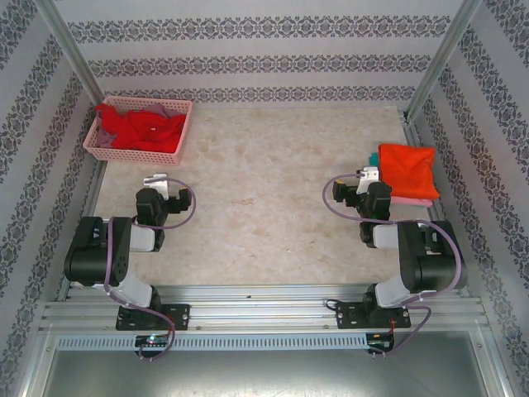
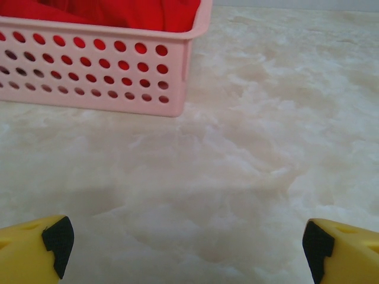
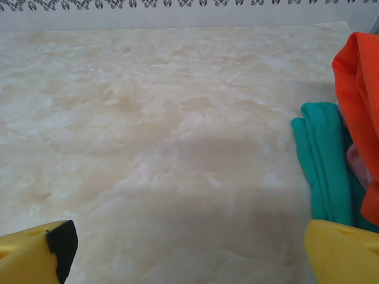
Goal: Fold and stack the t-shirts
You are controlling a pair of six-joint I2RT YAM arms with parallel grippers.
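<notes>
The counter (image 1: pixel 273 215) is cream with pale beige marbling. A pink basket (image 1: pixel 185 128) patterned with round holes shows red t-shirts (image 1: pixel 136 126) inside. Together at one side are a bright orange t-shirt (image 1: pixel 407 168), a pink t-shirt (image 1: pixel 413 200) and a teal t-shirt (image 3: pixel 323 160). My left tool (image 2: pixel 186 251) and right tool (image 3: pixel 186 251) are yellow with black pads (image 2: pixel 58 239). The walls (image 1: pixel 248 29) are white with bands of grey floral pattern.

Cloth t-shirts (image 1: pixel 407 169) (matt); plastic basket (image 2: pixel 89 29).

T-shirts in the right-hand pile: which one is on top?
The bright orange t-shirt; the teal t-shirt and pink t-shirt peek out from beneath it.
</notes>
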